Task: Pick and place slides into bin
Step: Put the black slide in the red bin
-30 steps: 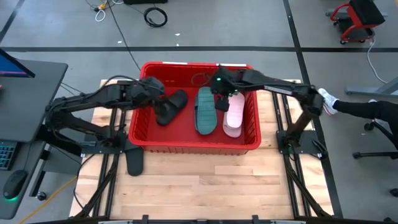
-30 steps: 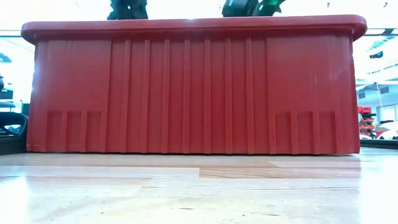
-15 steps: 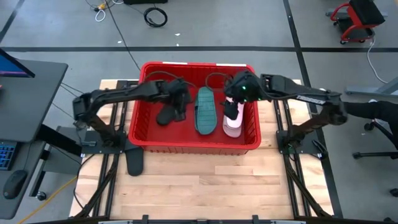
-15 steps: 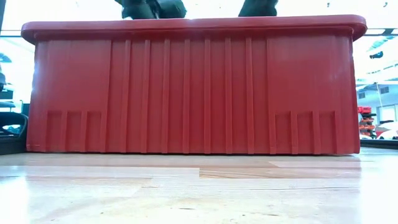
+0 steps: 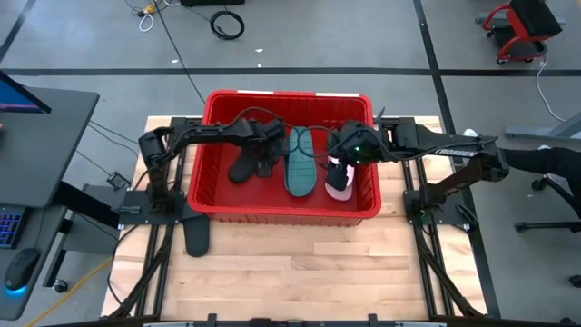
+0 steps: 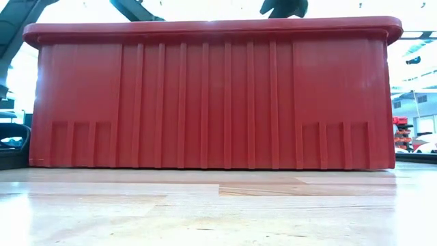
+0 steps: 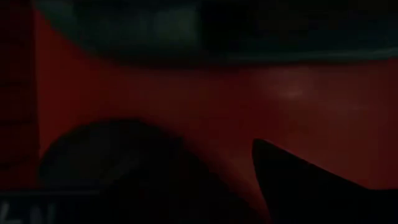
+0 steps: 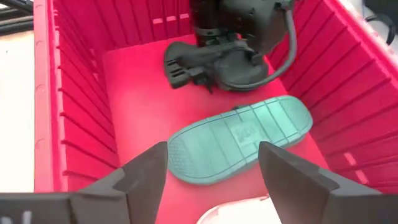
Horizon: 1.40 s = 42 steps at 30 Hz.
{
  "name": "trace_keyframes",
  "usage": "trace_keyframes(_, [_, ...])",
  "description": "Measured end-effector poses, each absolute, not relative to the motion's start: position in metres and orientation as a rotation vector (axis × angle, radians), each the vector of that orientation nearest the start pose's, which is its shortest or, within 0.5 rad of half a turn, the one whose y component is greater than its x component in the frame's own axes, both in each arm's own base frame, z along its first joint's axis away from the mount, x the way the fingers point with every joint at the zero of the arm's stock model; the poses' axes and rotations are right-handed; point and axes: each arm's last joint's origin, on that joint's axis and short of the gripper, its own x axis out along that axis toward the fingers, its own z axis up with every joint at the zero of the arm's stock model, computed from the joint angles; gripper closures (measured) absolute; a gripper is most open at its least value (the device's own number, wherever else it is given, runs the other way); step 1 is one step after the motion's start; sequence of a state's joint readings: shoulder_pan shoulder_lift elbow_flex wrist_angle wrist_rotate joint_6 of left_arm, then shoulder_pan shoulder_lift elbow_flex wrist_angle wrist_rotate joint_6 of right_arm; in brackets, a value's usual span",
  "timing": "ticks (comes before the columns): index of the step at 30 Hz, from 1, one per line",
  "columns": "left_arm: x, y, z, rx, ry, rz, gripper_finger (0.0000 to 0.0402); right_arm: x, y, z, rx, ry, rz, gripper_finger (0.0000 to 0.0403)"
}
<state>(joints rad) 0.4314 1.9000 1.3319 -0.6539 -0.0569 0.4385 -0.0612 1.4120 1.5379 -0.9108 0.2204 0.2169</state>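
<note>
The red bin (image 5: 286,215) stands mid-table and fills the low view (image 6: 205,102). On its floor lie a black slide (image 5: 241,168), a teal slide (image 5: 300,163) sole up, and a pale pink slide (image 5: 339,184). My left gripper (image 5: 266,145) is down in the bin at the black slide (image 8: 186,65). Black on black hides whether it touches it. My right gripper (image 8: 214,186) is open and empty, low over the pink slide's far end (image 8: 236,216), beside the teal slide (image 8: 239,140).
A second black slide (image 5: 197,234) lies on the wooden table outside the bin's near left corner. The bin's slotted walls (image 8: 43,93) close in both grippers. Bare wood lies in front of the bin (image 5: 300,272).
My left gripper has reached toward the table's right across the bin floor and now stands over the black slide's right end. My right gripper has come from the bin's far wall toward the near side and down over the pink slide.
</note>
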Motion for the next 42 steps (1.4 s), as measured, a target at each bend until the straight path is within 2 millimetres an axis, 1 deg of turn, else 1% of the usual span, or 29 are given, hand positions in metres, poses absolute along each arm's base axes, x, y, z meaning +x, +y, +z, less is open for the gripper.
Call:
trace_keyframes(3, [0.337,0.173,0.171,0.121,1.316,0.222,0.0201,0.28,-0.024,0.386,0.166,0.753,-0.361,0.0144])
trace_keyframes(8, [0.325,0.197,0.172,0.077,1.343,0.447,0.021,0.28,-0.024,0.386,0.183,0.753,-0.37,0.0144])
trace_keyframes(10, [0.321,0.203,0.179,0.056,1.328,0.519,0.0213,0.28,-0.024,0.386,0.183,0.753,-0.369,0.0144])
trace_keyframes(11, [0.32,0.205,0.186,0.043,1.303,0.544,0.0213,0.28,-0.024,0.386,0.183,0.753,-0.369,0.0144])
trace_keyframes(13, [0.317,0.202,0.202,0.025,1.255,0.561,0.0212,0.28,-0.024,0.386,0.176,0.754,-0.366,0.0144])
trace_keyframes(15, [0.316,0.194,0.218,0.005,1.202,0.556,0.021,0.28,-0.024,0.386,0.161,0.757,-0.36,0.0144])
trace_keyframes(17, [0.314,0.182,0.235,-0.025,1.146,0.544,0.0208,0.28,-0.024,0.386,0.153,0.759,-0.357,0.0144])
trace_keyframes(19, [0.312,0.165,0.255,-0.045,1.078,0.516,0.0208,0.28,-0.024,0.386,0.137,0.762,-0.351,0.0144])
trace_keyframes(24, [0.305,0.108,0.305,-0.08,0.902,0.406,0.0216,0.28,-0.025,0.386,0.099,0.767,-0.344,0.0144])
trace_keyframes(27, [0.292,0.072,0.337,-0.144,0.768,0.368,0.0218,0.28,-0.025,0.386,0.082,0.767,-0.358,0.0144])
trace_keyframes(29, [0.281,0.051,0.357,-0.217,0.669,0.344,0.0217,0.28,-0.025,0.386,0.083,0.765,-0.357,0.0144])
trace_keyframes(32, [0.264,0.02,0.381,-0.303,0.537,0.32,0.0218,0.281,-0.025,0.387,0.108,0.753,-0.358,0.0144])
trace_keyframes(34, [0.253,0.0,0.39,-0.342,0.484,0.325,0.0221,0.282,-0.027,0.388,0.091,0.741,-0.353,0.0144])
trace_keyframes(37, [0.239,-0.029,0.396,-0.401,0.474,0.285,0.0227,0.284,-0.027,0.39,0.06,0.721,-0.34,0.0144])
trace_keyframes(39, [0.233,-0.048,0.396,-0.455,0.491,0.221,0.0229,0.285,-0.027,0.391,0.052,0.705,-0.336,0.0144])
trace_keyframes(42, [0.225,-0.079,0.395,-0.55,0.567,0.037,0.023,0.285,-0.024,0.392,0.064,0.691,-0.33,0.0144])
